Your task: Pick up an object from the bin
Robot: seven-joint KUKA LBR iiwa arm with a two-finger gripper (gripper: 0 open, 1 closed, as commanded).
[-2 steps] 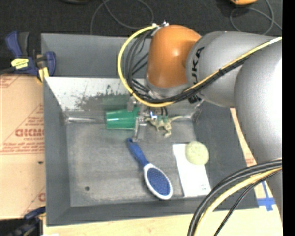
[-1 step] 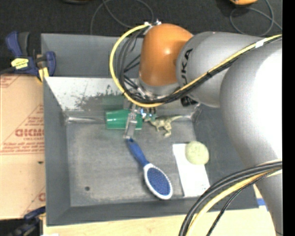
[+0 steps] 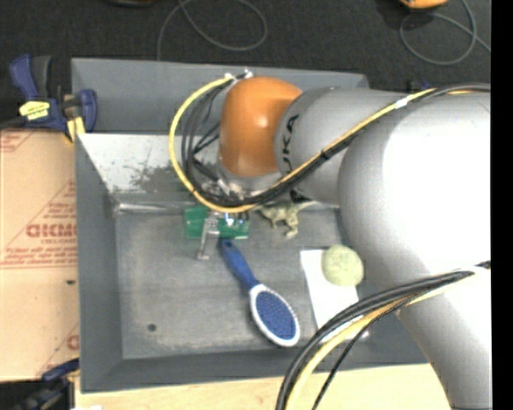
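Looming closest was the arm (image 3: 410, 195), a thick, smooth silver-grey tube that came in from the right and bent down into the bin. It ended in a rounded, glossy orange cover (image 3: 252, 126) looped with yellow and black cables (image 3: 181, 156).

Beneath it sat the grey metal bin (image 3: 154, 297), its floor dull and scuffed. A blue brush (image 3: 261, 297) lay slanted on that floor, with its slim plastic handle toward the far wall and its oval, white-rimmed head toward the near one.

Right of the brush lay a flat white sheet (image 3: 318, 287), and a fuzzy, pale yellow-green ball (image 3: 343, 265) rested on it.

The gripper (image 3: 215, 233) pointed down just past the brush's handle end, with a small green plate as part of it. Whether the gripper was open or closed could not be told.

A small, pale toy animal (image 3: 282, 219) lay up and right of the brush's handle.
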